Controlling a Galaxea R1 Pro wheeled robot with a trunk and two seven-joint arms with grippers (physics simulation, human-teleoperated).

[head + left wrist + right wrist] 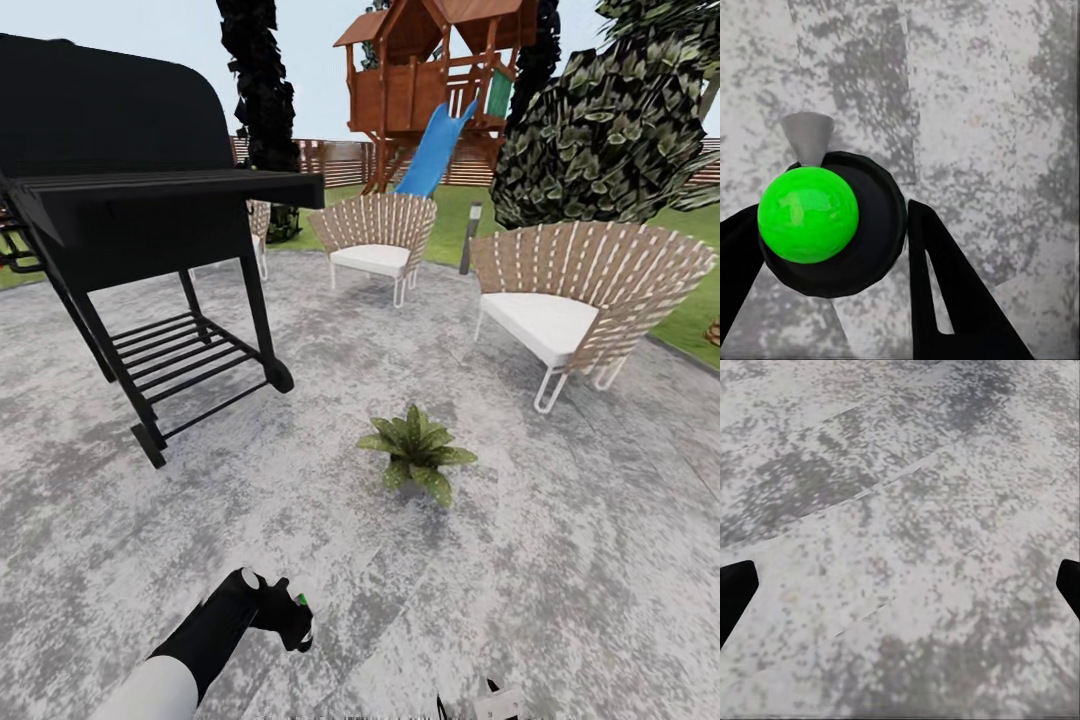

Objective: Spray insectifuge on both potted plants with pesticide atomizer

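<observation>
Left jaws (285, 615) clamp the pesticide atomizer (832, 217), potted plant (418, 452) ahead.

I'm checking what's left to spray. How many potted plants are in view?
1. The potted plant sits on the patio ahead of the left gripper, right of the grill. A second may be out of frame.

A big black grill (140, 215) on wheels stands at the upper left of the frame. Two woven chairs with white cushions sit further back: one (378, 240) near the top middle, one (585, 285) at the right. Between them stands a short dark lamp post (469, 238). A dark leafy bush (610, 130) fills the upper right corner.
</observation>
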